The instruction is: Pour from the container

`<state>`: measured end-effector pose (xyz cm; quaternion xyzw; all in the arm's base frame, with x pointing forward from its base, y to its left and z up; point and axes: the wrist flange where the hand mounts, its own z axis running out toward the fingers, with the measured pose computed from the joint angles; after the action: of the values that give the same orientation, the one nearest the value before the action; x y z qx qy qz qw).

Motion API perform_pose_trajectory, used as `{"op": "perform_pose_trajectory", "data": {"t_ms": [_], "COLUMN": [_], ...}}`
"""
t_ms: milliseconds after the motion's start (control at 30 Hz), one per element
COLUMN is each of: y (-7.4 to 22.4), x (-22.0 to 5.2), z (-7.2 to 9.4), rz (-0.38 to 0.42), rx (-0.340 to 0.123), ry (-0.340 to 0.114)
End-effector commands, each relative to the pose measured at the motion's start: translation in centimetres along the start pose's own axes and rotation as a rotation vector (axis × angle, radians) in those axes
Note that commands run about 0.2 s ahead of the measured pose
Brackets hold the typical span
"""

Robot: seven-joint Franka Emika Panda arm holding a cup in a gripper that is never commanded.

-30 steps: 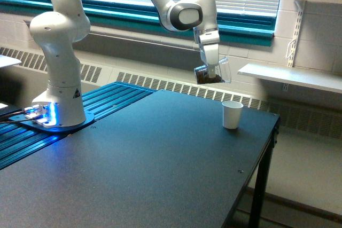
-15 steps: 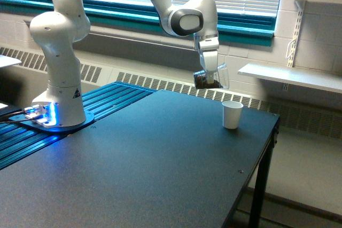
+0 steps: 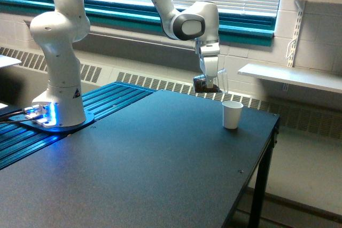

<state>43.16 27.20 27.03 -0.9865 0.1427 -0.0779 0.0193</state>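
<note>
In the exterior view my gripper [image 3: 211, 80] hangs above the far edge of the dark table [image 3: 149, 158], shut on the container [image 3: 209, 83], a small clear cup with brown granular material at its bottom. The container is tilted, its open mouth leaning toward the exterior view's right. A small white paper cup [image 3: 231, 114] stands upright on the table, below and to the right of the container, apart from it.
The arm's white base [image 3: 57, 100] stands on a blue-lit plate at the exterior view's left. A window with blinds and a radiator run behind the table. A white shelf [image 3: 291, 76] juts from the wall at the right. The table's right edge drops off past the cup.
The gripper has come down a little with the container, nearer the white cup, and the container's tilt has changed slightly. The white cup has not moved.
</note>
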Motion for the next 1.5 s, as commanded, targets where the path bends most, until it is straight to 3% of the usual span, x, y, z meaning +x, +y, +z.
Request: {"op": "perform_pose_trajectory", "data": {"t_ms": [33,1067,1500], "y": [-0.6,-2.1,-3.1], "x": [0.0,0.8,1.9], "z": [0.0,2.2,2.2], "rz": [-0.007,-0.035,-0.051], "rx": [0.001,-0.031,-0.044], "ry": [-0.009,-0.065,-0.061]}}
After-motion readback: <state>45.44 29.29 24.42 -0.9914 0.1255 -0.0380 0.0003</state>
